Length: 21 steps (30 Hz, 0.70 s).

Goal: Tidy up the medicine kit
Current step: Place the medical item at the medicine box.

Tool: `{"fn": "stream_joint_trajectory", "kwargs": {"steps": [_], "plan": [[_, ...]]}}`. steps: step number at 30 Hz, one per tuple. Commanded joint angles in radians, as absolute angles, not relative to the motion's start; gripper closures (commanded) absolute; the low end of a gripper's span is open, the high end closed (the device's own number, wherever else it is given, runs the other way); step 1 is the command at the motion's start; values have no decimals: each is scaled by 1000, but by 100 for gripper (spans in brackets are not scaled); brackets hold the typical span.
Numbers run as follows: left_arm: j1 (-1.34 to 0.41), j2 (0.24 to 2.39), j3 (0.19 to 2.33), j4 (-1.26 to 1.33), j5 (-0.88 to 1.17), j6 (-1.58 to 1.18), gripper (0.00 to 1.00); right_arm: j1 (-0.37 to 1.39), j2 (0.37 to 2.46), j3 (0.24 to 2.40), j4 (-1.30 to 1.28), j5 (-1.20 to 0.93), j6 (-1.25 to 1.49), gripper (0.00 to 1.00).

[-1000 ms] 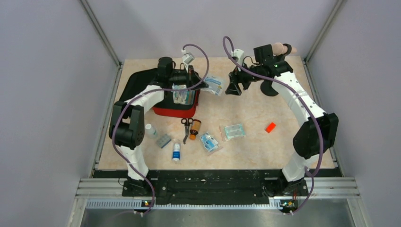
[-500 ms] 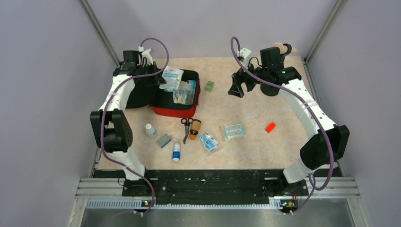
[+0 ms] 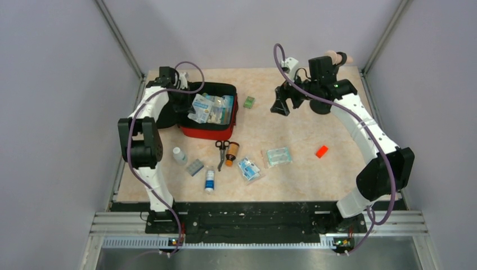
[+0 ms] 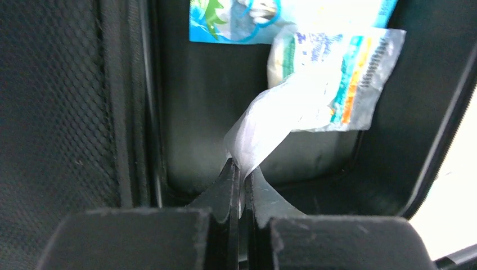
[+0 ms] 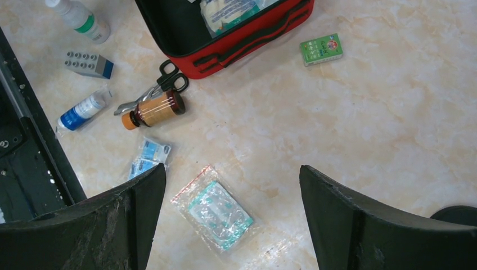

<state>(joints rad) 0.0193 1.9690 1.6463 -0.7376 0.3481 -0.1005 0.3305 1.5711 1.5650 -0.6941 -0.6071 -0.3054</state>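
The medicine kit (image 3: 207, 133) lies open at the back left, red with a black lining (image 4: 191, 101). My left gripper (image 3: 189, 106) is shut on the corner of a clear printed packet (image 4: 329, 79) and holds it inside the kit, over other packets (image 3: 219, 109). In the left wrist view the jaws (image 4: 242, 174) pinch the plastic. My right gripper (image 3: 281, 102) is open and empty, high above the table to the right of the kit. In the right wrist view its fingers (image 5: 233, 174) frame a clear bag with teal contents (image 5: 218, 214). The kit's red wall (image 5: 247, 39) shows there too.
In front of the kit lie scissors (image 3: 221, 153), a brown bottle (image 3: 232, 152), a white bottle (image 3: 179, 155), a grey toy brick, a blue-white tube (image 3: 210, 180), a blue packet (image 3: 250, 168) and a clear teal bag (image 3: 278, 156). A green box (image 3: 249, 102) and an orange-red block (image 3: 322, 151) lie right.
My left gripper swung to the kit's left side holding the printed packet, then lowered it into the open kit. The right arm barely moved.
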Motion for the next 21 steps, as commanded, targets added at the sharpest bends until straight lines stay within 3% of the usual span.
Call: {"fn": "stream_joint_trajectory", "kwargs": {"steps": [1, 12, 14, 21], "plan": [[5, 1995, 1730, -720, 232, -123, 100, 331, 1578, 1566, -659, -618, -316, 13], [-49, 2050, 1727, -710, 134, -173, 99, 331, 1585, 1562, -662, -612, -319, 13], [-49, 2043, 1726, -711, 122, -171, 90, 331, 1586, 1560, -662, -611, -321, 13], [-48, 2003, 1724, -718, 73, -130, 78, 331, 1592, 1557, -662, -611, -325, 13]]}}
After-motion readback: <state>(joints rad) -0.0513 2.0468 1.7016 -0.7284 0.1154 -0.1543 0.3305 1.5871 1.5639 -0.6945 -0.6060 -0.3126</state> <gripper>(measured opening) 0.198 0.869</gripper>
